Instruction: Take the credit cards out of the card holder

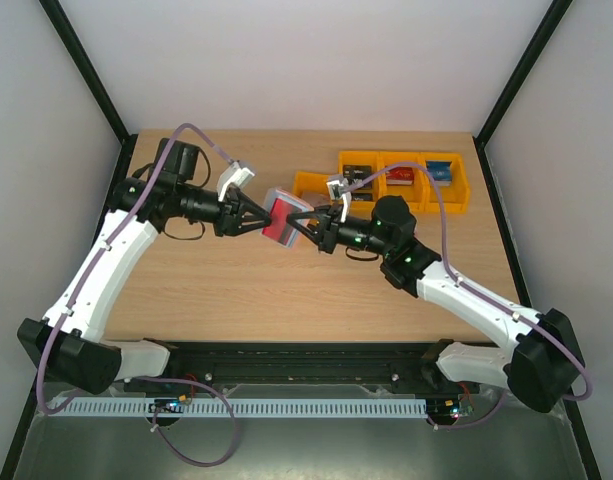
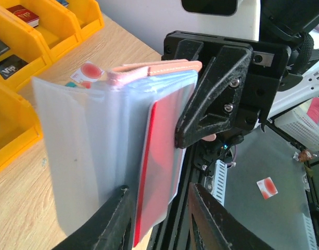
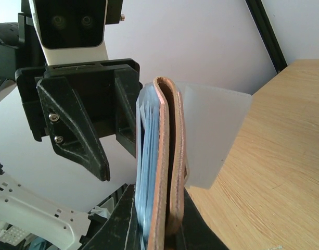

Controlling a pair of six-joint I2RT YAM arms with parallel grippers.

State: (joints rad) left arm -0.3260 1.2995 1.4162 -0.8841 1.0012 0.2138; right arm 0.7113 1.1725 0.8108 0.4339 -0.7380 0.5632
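The pinkish-brown card holder (image 1: 286, 218) hangs in the air between both arms, above the table's middle. My right gripper (image 1: 314, 228) is shut on its leather covers and bluish sleeves (image 3: 169, 156). Its clear plastic sleeves (image 2: 81, 156) fan out towards the left arm. A red card (image 2: 159, 161) sits in one sleeve. My left gripper (image 2: 160, 190) is open, its fingers standing either side of the red card's lower edge; one finger (image 2: 115, 213) touches the sleeves and the other stands apart. I cannot make out a light blue-grey card.
Orange bins (image 1: 401, 180) holding small cards stand at the back right, with one more (image 1: 311, 185) just behind the grippers. A small red-and-white sticker (image 2: 86, 73) lies on the wood. A black rail (image 1: 306, 360) runs along the near edge.
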